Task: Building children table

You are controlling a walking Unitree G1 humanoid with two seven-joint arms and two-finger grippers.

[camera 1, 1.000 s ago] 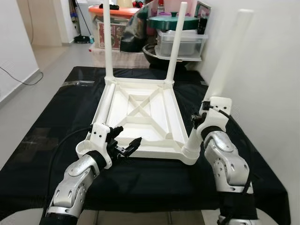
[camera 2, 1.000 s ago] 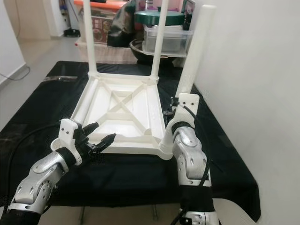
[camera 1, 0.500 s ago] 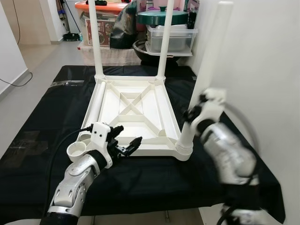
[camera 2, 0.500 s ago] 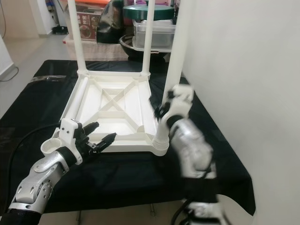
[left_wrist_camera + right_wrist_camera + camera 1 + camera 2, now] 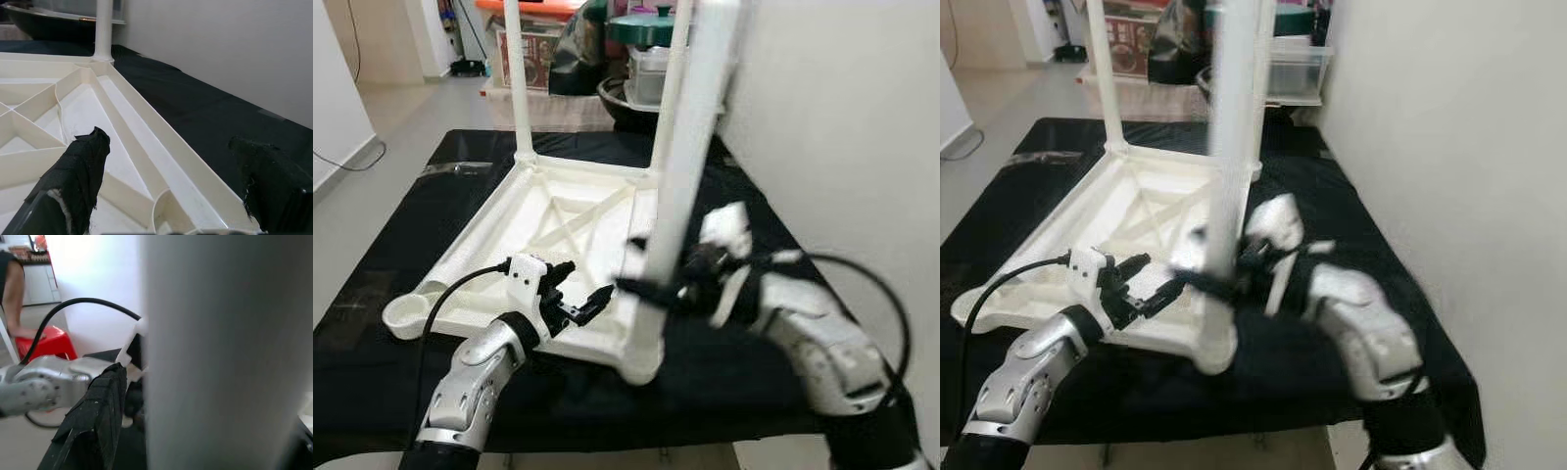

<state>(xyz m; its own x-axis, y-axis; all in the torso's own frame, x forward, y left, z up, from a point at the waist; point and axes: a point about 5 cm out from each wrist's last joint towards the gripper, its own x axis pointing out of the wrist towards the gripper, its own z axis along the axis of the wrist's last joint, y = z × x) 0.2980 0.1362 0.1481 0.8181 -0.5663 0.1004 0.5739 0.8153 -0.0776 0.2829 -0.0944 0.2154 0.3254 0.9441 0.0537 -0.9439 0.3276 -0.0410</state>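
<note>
Black cloth covers the worktop [image 5: 372, 294], where the upturned white table [image 5: 558, 215] is laid. Its near leg [image 5: 680, 176] is clamped by the right gripper [image 5: 646, 289]; the left gripper [image 5: 579, 299] is held open, empty. The leg could be levered from its socket.

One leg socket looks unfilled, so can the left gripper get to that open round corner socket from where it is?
Probably yes. The left gripper hovers open over the upturned table's near edge, and the open socket lies on its own side with nothing between.

Black-draped table [image 5: 431, 201] under an upturned white children's table [image 5: 558, 225]
</note>
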